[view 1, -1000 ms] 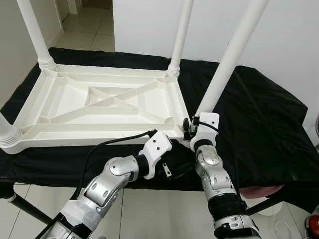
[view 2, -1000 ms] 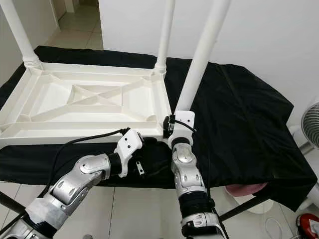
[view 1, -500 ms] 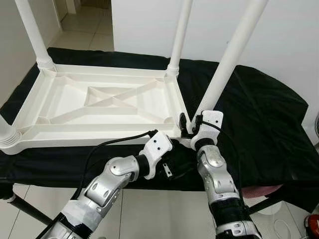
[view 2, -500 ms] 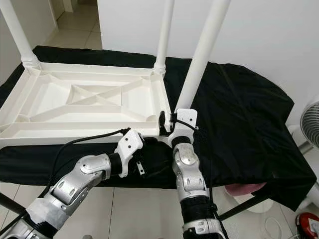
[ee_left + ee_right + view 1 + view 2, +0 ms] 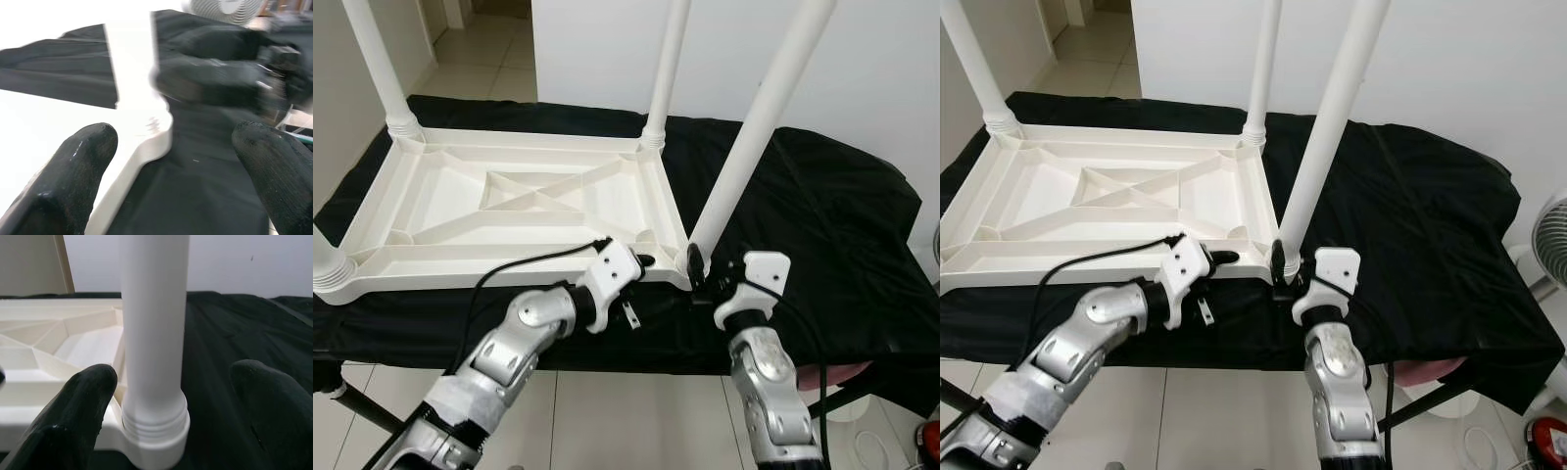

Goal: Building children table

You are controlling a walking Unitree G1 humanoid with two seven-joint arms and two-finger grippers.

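**All four legs stand in the upturned table; the last one looks just seated**

The white plastic table top [image 5: 519,211] lies upside down on a black cloth [image 5: 822,225] that covers a low stand. On the left side, the near left leg [image 5: 325,257] is in its corner socket, and the far left leg [image 5: 380,61] stands upright in the far corner. Both look fully seated, though the near one is cut by the edge of the picture.

Near the middle, the left gripper [image 5: 641,260] rests at the near edge of the table top, close to the near right corner. Its fingers [image 5: 73,166] are spread apart and hold nothing; in the left wrist view the white corner edge lies between them, blurred.

Further right, the far right leg [image 5: 668,69] stands in its socket. The near right leg [image 5: 759,122] rises from the near right corner socket [image 5: 156,433], leaning a little to the right. The right gripper [image 5: 697,264] is at the base of this leg with its fingers [image 5: 73,416] parted, one on each side of the leg and apart from it, so it grips nothing.

I judge the assembly nearly finished: four legs are placed. What seems left is to check that the last leg is pushed fully home, and then to turn the table onto its feet.
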